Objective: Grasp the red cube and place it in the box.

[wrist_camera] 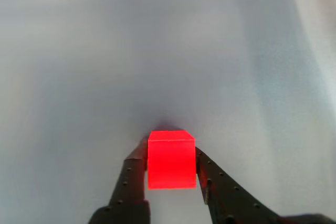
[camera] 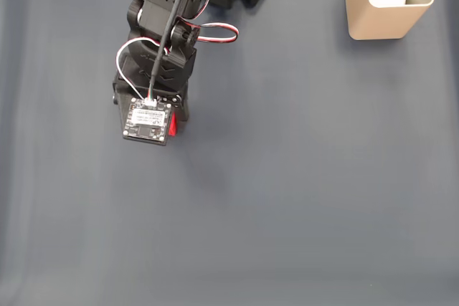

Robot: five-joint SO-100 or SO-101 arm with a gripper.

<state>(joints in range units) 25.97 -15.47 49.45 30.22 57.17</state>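
Observation:
In the wrist view the red cube (wrist_camera: 171,159) sits between my two black fingers, with one finger (wrist_camera: 131,179) against its left face and the other against its right face. My gripper (wrist_camera: 169,150) is shut on it. In the fixed view the gripper (camera: 171,124) points down at the left middle of the table, and the wrist camera board covers most of it. Just a red sliver of the cube (camera: 173,126) shows beside that board. The beige box (camera: 378,23) stands at the far top right with white material inside, well away from the gripper. Whether the cube touches the table I cannot tell.
A dark grey-blue mat (camera: 301,198) covers the table. The arm's base and its red and white cables (camera: 215,34) are at the top centre. Open mat lies between the gripper and the box.

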